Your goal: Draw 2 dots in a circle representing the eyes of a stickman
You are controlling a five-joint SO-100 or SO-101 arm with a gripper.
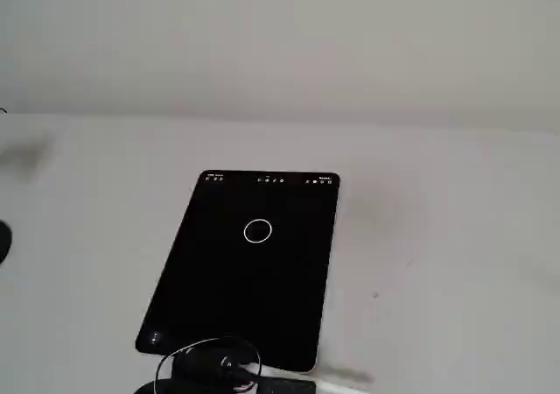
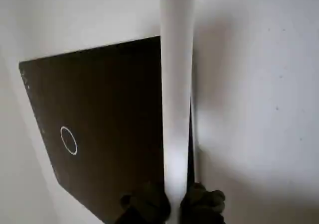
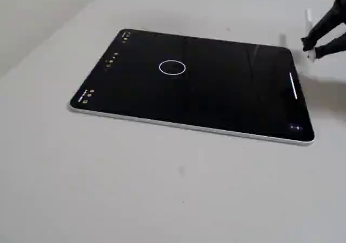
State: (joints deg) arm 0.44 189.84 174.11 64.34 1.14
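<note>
White surface [image 1: 455, 263], tablet [image 1: 210, 289] flat, circle [image 1: 257, 230] on upper screen, empty, no dots yet. Wrist view: fingers [image 2: 172, 204] shut on white stylus [image 2: 176, 84], so tip can mark. Other fixed view: fingers off tablet's right edge, circle [image 3: 172, 67] well apart.

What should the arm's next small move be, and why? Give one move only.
Probably carry the white stylus sideways over the tablet toward the circle. The ring is empty, no dots inside it, and the gripper, shut on the stylus, sits off by the tablet's edge, far from the circle.
</note>
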